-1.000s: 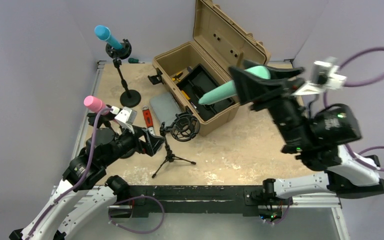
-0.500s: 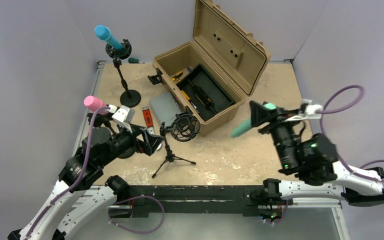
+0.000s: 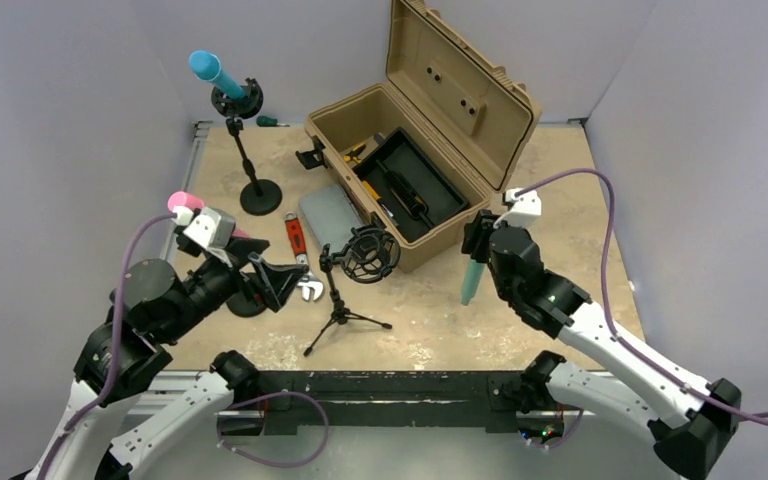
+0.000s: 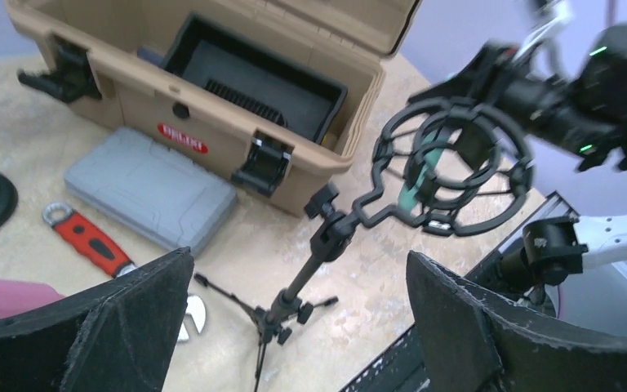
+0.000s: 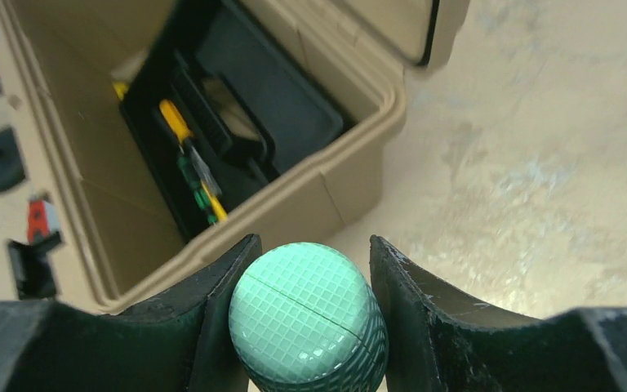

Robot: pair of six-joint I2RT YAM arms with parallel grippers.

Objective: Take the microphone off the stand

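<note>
A teal microphone [image 3: 470, 280] hangs head-up beside the toolbox's front right corner, with my right gripper [image 3: 479, 243] shut on it. In the right wrist view its mesh head [image 5: 309, 314] fills the gap between my right gripper [image 5: 312, 245] fingers. The black tripod stand [image 3: 338, 305] holds an empty shock mount [image 3: 366, 252] mid-table. My left gripper [image 3: 282, 285] stands open just left of the stand, touching nothing. In the left wrist view the stand's pole [image 4: 310, 261] rises between the wide-apart fingers of the left gripper [image 4: 298, 257], below the mount ring [image 4: 453, 167].
An open tan toolbox [image 3: 338, 120] with tools inside sits at the back. A grey case [image 3: 328, 215] and a red wrench [image 3: 296, 238] lie in front of it. A blue microphone [image 3: 205, 68] on a round-base stand and a pink one [image 3: 182, 202] stand at left.
My right arm has swung down from high up, bringing the teal microphone low beside the toolbox. The left arm has drawn back a little.
</note>
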